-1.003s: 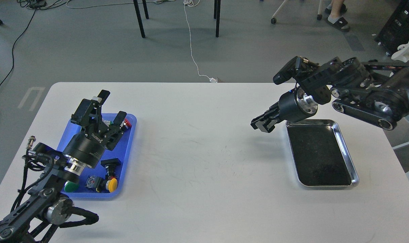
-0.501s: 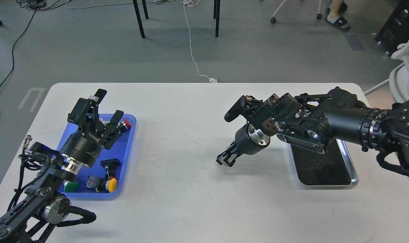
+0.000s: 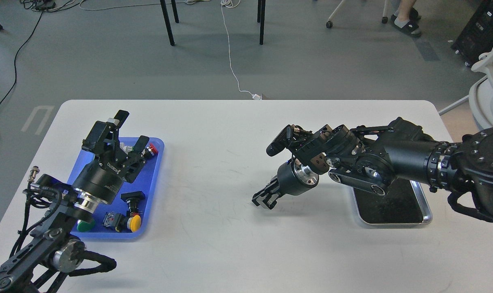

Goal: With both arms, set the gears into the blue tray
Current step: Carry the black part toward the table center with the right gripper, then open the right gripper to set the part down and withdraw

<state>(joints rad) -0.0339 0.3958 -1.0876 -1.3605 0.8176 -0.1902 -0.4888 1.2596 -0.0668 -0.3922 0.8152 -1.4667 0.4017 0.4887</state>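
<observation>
The blue tray (image 3: 154, 171) lies at the table's left and holds push-button switches with green, yellow and red caps. No gears show anywhere; none can be made out in the tray or in either gripper. My left gripper (image 3: 132, 129) hangs open above the tray's far half, its fingers spread wide with nothing between them. My right gripper (image 3: 263, 200) hovers low over the bare middle of the table, pointing left, its dark fingers slightly apart. Whether anything is pinched between them cannot be seen.
A shiny silver tray (image 3: 426, 211) with a black inside lies at the right, partly covered by my right forearm (image 3: 409, 160). In the blue tray sit a yellow button (image 3: 135, 222), a green button (image 3: 85, 225) and a red button (image 3: 150, 149). Chair legs and cables lie beyond the table.
My right arm has swung left and down from above the silver tray to the table's middle. The left gripper stays open over the blue tray, barely shifted.
</observation>
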